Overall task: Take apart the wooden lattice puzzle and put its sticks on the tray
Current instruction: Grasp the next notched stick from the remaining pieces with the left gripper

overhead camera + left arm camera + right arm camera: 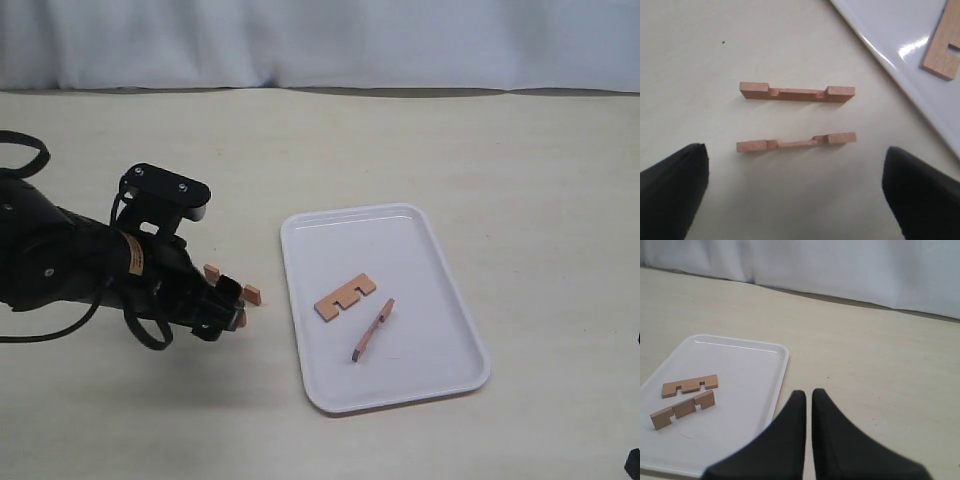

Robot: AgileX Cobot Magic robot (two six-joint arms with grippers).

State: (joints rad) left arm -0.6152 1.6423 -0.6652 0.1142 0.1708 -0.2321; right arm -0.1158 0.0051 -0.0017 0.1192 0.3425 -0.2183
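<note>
No crossed grid shows; the four sticks lie apart. Two notched sticks (797, 92) (796, 141) lie side by side on the table just left of the white tray (420, 260); in the exterior view only their ends (211, 271) (251, 294) show past my left gripper (228, 305). That gripper (795, 185) hangs open over them, its fingers (675, 185) spread wide and holding nothing. On the tray (740, 385) lie two more sticks, one flat (346, 297) and one on edge (373, 329). My right gripper (808, 395) is shut and empty, off the tray's right side.
A white curtain (320, 40) runs along the table's far edge. Only a dark tip of the right arm (632, 462) shows at the exterior view's bottom right corner. The tray's rim (890, 55) lies close to the two loose sticks.
</note>
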